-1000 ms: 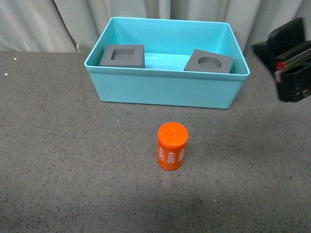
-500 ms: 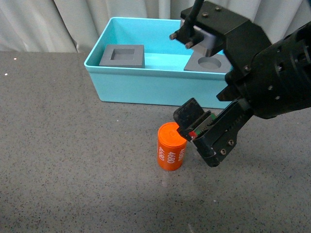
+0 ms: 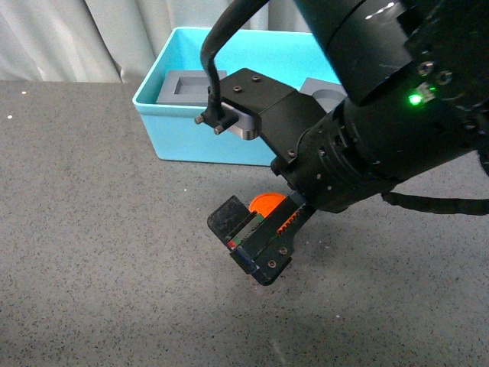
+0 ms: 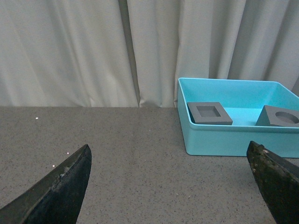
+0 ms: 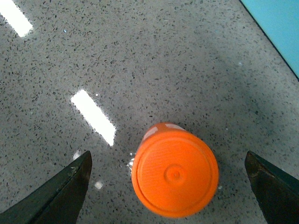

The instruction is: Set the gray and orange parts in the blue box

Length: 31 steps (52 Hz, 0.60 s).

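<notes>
Light is even and fairly bright. Right wrist view: white glare streaks on the tabletop [image 5: 154, 70], orange cylinder [image 5: 175, 175] slightly soft-edged. Front view: diffuse shadow beneath the right arm [image 3: 367, 130].

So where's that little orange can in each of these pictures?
Front view: the orange cylinder is near the centre, with only its top peeking out behind the right gripper.
Left wrist view: not in it.
Right wrist view: seen from above, between the open jaws.
Shared landmark: the blue box, which also appears in the left wrist view and, as a corner only, in the right wrist view.
</notes>
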### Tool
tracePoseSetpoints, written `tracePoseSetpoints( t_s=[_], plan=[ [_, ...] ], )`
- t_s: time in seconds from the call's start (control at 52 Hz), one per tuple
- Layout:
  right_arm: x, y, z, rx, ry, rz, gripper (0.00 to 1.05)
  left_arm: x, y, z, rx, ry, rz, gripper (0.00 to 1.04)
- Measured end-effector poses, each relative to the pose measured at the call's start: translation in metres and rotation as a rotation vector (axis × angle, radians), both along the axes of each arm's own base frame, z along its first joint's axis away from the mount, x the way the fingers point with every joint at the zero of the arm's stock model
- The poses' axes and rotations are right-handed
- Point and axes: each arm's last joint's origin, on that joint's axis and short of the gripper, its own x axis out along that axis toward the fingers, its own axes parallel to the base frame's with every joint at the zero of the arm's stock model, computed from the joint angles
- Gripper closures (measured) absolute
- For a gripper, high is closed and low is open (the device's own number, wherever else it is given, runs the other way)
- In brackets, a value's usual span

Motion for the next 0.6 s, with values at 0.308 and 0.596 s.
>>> tracePoseSetpoints(
  t_s=[0.308,0.596],
  plan=[
    [0.011,0.012,-0.02,-0.053,0.054,-0.016,0.1,0.0,0.0,0.0,0.0,0.0,0.0,0.07],
    [0.009,0.018,-0.034,-0.085,0.087,-0.042,0.41,0.0,0.0,0.0,0.0,0.0,0.0,0.07]
  ],
)
